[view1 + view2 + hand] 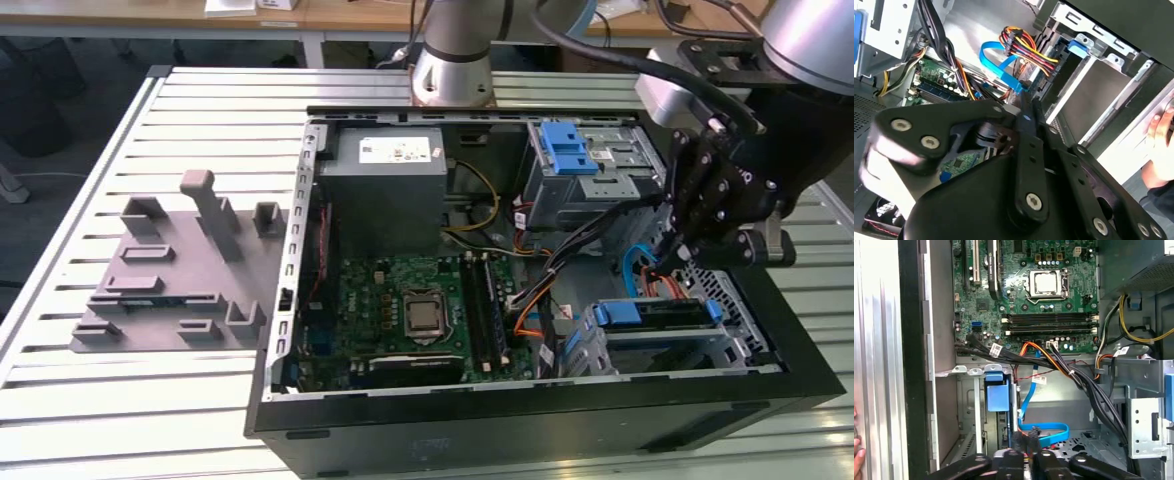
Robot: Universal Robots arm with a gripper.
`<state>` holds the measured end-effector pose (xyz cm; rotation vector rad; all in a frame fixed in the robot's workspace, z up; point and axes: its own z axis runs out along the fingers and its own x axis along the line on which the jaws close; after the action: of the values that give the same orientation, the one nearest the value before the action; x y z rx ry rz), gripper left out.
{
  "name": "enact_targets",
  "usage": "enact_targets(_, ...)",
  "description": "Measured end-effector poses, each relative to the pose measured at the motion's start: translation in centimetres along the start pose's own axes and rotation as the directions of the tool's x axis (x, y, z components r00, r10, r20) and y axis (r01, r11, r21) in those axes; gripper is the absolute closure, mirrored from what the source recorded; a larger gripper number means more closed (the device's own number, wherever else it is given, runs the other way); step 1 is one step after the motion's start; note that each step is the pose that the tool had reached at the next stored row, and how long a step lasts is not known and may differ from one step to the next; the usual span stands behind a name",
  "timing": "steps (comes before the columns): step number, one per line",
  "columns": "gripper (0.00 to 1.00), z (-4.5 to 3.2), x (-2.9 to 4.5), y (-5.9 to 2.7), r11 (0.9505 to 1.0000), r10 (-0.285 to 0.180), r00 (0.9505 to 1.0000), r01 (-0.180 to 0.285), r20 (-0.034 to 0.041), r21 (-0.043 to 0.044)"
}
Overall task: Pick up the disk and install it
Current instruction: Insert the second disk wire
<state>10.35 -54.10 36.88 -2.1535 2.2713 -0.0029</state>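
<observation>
Gripper [677, 262], fingers pressed together and empty, poised inside the open computer case [534, 420] just above the disk [657, 316], apparently already seated in its lower drive bay for cabling

The gripper [674, 262] jaws stand all but closed. A person's hand [1160, 131] is cut off at the frame edge (blurry too).
</observation>
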Motion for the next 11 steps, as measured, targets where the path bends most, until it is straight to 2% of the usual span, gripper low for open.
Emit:
enact_targets(2,0.83,0.07,-0.09,0.01,1.0,0.0,1.0,0.0,-0.0001,0.0)
enact_targets(3,0.76,0.16,-0.12,0.01,1.0,0.0,1.0,0.0,0.0002,0.0)
enact_targets(11,0.76,0.78,-0.25,0.02,1.0,0.0,0.9999,0.0,0.0102,-0.0006)
